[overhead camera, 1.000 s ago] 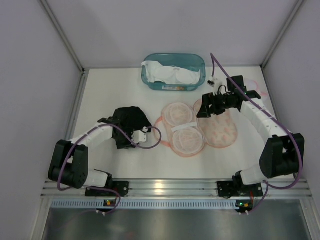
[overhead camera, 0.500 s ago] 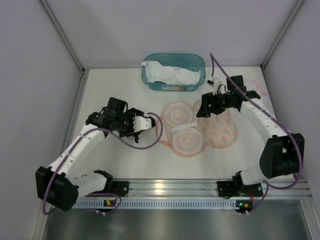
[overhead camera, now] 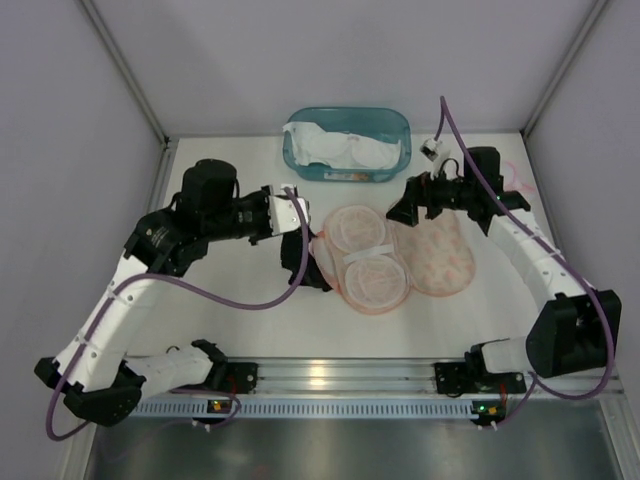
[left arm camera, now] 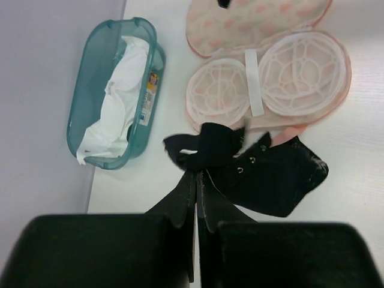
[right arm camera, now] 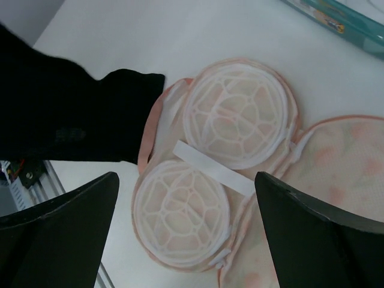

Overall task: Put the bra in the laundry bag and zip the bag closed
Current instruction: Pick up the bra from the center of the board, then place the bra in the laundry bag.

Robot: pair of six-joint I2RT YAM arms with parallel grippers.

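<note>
Your left gripper (left arm camera: 197,175) pinched fully shut on black bra (left arm camera: 267,180); bra dangles from fingertips at 9 o'clock edge of pink laundry bag (overhead camera: 440,262); bag lies unzipped at centre of white table (overhead camera: 230,310), two white mesh cups (overhead camera: 375,283) facing up, patterned flap spread toward 3 o'clock; your right gripper (right arm camera: 186,180) spread wide, holding nothing, above bag's 1 o'clock side; teal bin (overhead camera: 345,176) of white garments at 12 o'clock.

The black bra (left arm camera: 270,177) is held bunched and hanging at the left edge of the pink laundry bag (left arm camera: 300,63), which is laid open flat, two white lattice domes exposed.
</note>
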